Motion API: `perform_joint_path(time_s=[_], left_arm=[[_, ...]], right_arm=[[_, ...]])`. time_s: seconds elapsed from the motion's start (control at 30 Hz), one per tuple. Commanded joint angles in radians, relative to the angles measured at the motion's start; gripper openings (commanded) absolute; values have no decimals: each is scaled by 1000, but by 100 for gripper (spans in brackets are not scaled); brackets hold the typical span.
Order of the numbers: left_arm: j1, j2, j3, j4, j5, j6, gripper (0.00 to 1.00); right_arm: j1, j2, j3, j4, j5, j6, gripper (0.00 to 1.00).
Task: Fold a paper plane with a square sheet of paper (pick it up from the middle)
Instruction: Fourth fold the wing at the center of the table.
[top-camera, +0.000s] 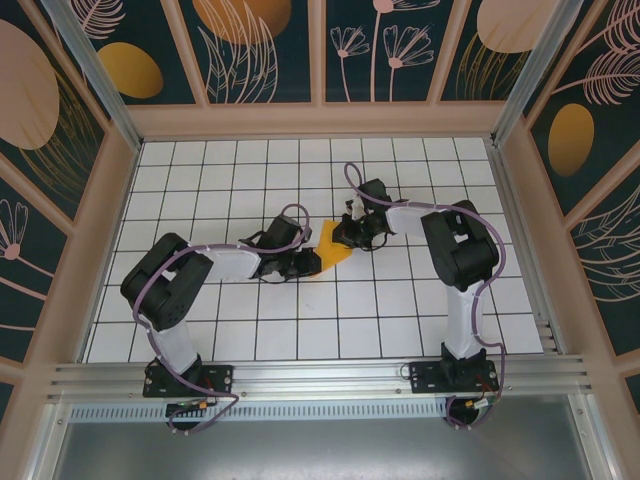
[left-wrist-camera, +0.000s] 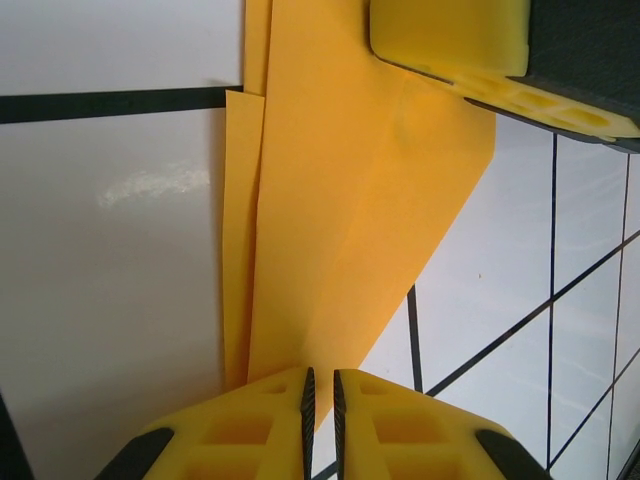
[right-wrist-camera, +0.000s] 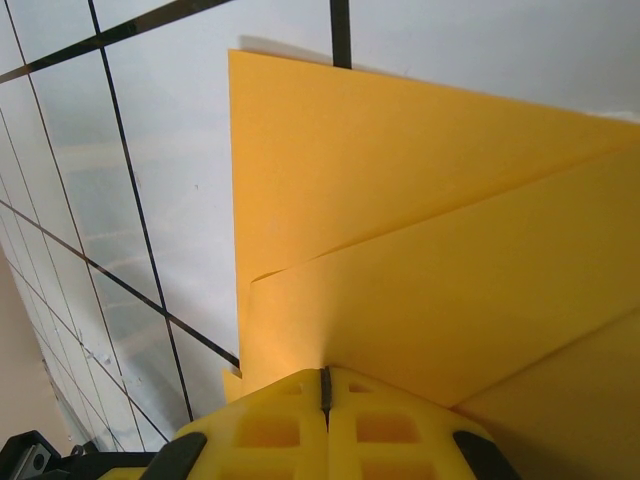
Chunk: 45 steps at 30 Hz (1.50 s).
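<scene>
The square sheet of paper (top-camera: 330, 248) is orange-yellow and folded into a layered, pointed shape on the white tiled floor, between both grippers. My left gripper (top-camera: 312, 262) is at its near-left end. In the left wrist view the left gripper (left-wrist-camera: 321, 385) is almost shut, with a thin slit between the pads. The paper (left-wrist-camera: 340, 200) narrows to a tip under that slit. My right gripper (top-camera: 347, 238) is at the far-right side. In the right wrist view the right gripper (right-wrist-camera: 324, 385) is shut on the edge of a raised flap of the paper (right-wrist-camera: 400, 200). One right finger (left-wrist-camera: 450, 40) shows over the paper in the left wrist view.
The white floor with black grid lines (top-camera: 250, 170) is boxed in by patterned walls; the back wall's base (top-camera: 320, 122) is beyond the arms. An aluminium rail (top-camera: 320, 378) runs along the near edge, with both arm bases on it. Open tiles lie to the left, right and back.
</scene>
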Motion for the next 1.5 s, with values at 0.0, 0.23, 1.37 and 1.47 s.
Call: perform_joint_path(time_s=[0.0,0.23,1.37,1.47], left_arm=[[-9,-46,-22,-20,-12,-15,17],[-8,-137,-37,-66,-102,-16,20],[-8,-35,-48,-153,-94,-8,5],[-9,-41,-39,-164,-91,5,7]], right_arm=[[3,98,-30,-90,127,-12,1],[3,101,-30,-92,128,-15,1],[2,109,-31,-91,129,-15,1],[2,109,-31,-91,130,-15,1]])
